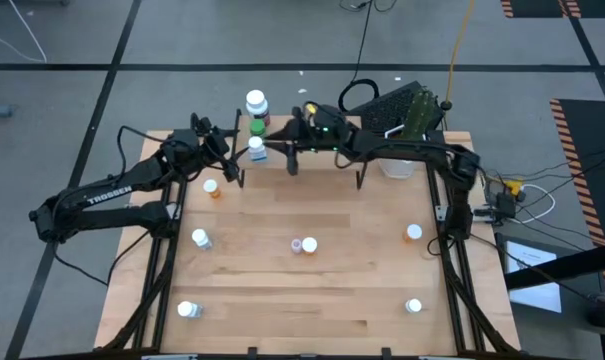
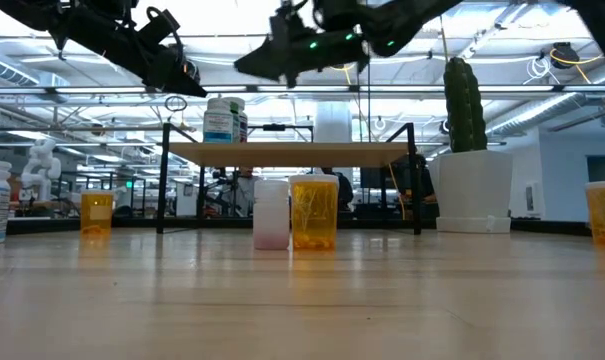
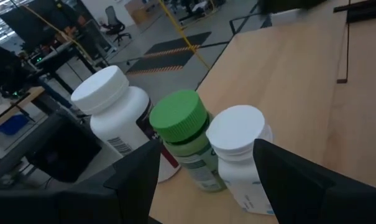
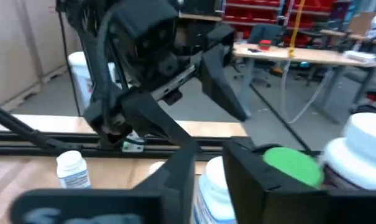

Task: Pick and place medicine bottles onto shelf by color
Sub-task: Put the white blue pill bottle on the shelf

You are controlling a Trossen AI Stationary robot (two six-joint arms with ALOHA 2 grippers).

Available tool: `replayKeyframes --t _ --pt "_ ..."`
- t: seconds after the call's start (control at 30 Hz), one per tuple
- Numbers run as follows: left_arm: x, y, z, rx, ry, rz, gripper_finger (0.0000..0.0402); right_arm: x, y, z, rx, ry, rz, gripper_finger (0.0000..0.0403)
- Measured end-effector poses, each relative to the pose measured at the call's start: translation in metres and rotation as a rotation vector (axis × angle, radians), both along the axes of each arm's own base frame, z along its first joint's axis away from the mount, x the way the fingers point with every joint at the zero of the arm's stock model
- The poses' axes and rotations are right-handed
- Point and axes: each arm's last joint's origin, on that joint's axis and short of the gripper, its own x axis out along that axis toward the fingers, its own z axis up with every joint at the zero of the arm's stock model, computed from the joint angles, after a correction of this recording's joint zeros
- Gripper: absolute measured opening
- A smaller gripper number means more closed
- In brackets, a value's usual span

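The shelf [image 2: 302, 150] stands at the table's far side. Three medicine bottles stand in a row on its left end: a large white-capped one [image 1: 256, 101], a green-capped one [image 1: 258, 127] and a white-capped one with a blue label [image 1: 257, 148]. My left gripper [image 3: 206, 180] is part open just left of them, and its fingers frame the green-capped [image 3: 181, 124] and white-capped [image 3: 237, 134] bottles. My right gripper [image 4: 211, 174] hovers just right of the row, its fingers a little apart. The blue-labelled bottle [image 4: 214, 186] shows through the gap. In the low view both grippers [image 2: 177, 75] [image 2: 272, 55] are higher than the bottle tops.
Loose bottles stand on the table: an orange one [image 1: 212, 187], white ones [image 1: 200, 238] [image 1: 189, 309] [image 1: 413, 306], a pair at the middle [image 1: 302, 245] and an orange one at the right [image 1: 413, 232]. A cactus in a white pot [image 1: 412, 125] stands by the shelf's right end.
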Motion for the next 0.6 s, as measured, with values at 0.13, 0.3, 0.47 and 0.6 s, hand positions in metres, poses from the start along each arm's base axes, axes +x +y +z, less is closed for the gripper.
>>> replayKeyframes --t 0.13,0.3,0.47,0.6 --pt "0.000 0.000 0.000 0.001 0.000 0.000 0.0260 0.016 -0.009 -0.014 0.008 0.018 -0.001 0.0023" --pt "0.000 0.000 0.000 -0.002 -0.002 0.001 0.0260 0.017 -0.007 -0.025 -0.013 0.047 0.007 0.0004" --pt "0.000 -0.001 0.000 -0.043 -0.038 0.014 0.0260 0.002 0.001 -0.023 -0.009 0.070 0.013 0.0012" --pt "-0.002 -0.007 0.003 -0.060 -0.062 0.001 0.0260 -0.026 0.011 -0.018 -0.015 0.073 0.011 0.0013"
